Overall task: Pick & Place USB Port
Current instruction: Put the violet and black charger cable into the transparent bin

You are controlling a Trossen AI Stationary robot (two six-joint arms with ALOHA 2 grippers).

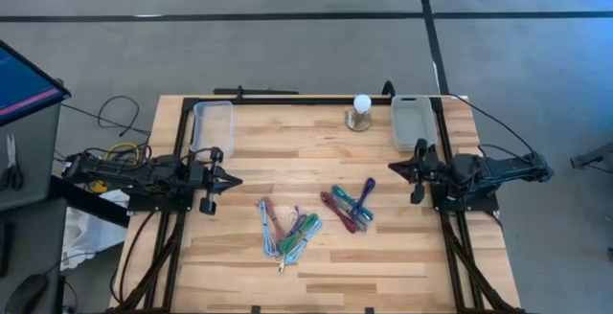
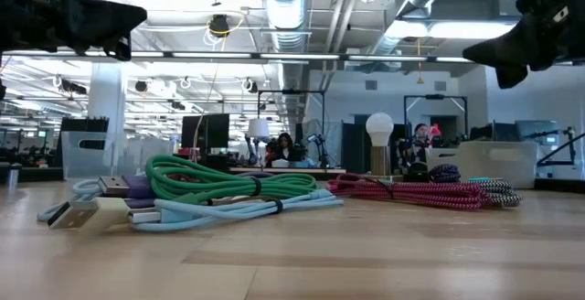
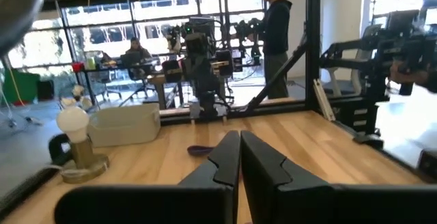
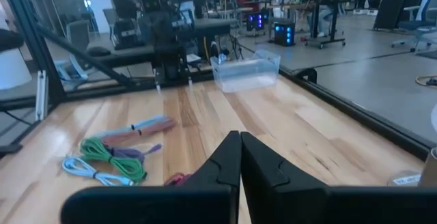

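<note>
Two heaps of bundled USB cables lie mid-surface: a green, pale blue and purple heap (image 1: 285,230) nearer the left arm and front edge, and a red, teal and purple heap (image 1: 350,206) nearer the right arm. I judge them light and floppy, with braided jackets that give decent friction; I'd pinch a bundle across its tied middle, since a plug end would let the coil dangle and swing. My left hand (image 1: 233,182) hangs closed and empty above the left edge, my right hand (image 1: 393,166) likewise above the right edge. From overhead I can place a clear bin (image 1: 213,125) and a grey bin (image 1: 411,121) at the far corners, with a lamp (image 1: 361,109) between; only the level camera shows the metal plugs (image 2: 66,214) lying flat on the wood
</note>
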